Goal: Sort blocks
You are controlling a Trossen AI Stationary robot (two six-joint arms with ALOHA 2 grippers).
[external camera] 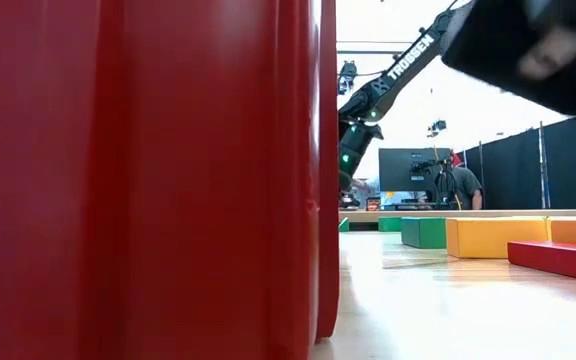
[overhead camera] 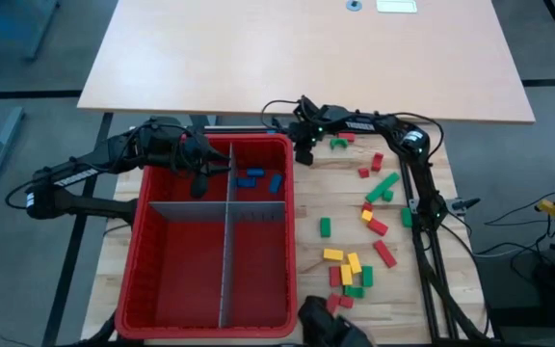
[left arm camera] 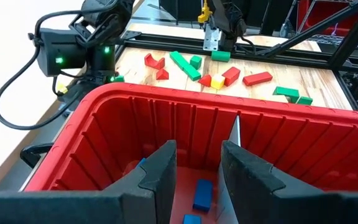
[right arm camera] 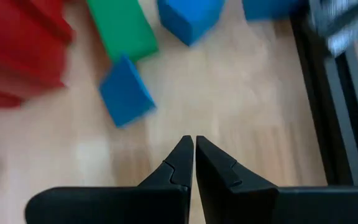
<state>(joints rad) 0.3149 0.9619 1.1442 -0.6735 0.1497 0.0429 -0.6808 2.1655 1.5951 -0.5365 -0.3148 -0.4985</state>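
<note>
high view: big red plastic bin (overhead camera: 152,253) holds only a few small blue blocks (overhead camera: 251,179) far right; most coloured blocks (overhead camera: 355,262) lie unsorted on the table. wrist views: left gripper (left arm camera: 197,171) spread above the bin, right gripper (right arm camera: 194,149) pressed together, empty

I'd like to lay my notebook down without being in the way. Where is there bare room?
The big tan table beyond the red bin is bare. Three bin compartments look empty; only the far right one holds blue blocks. The wood right of the bin is crowded with blocks, and the right claw hangs there.
</note>
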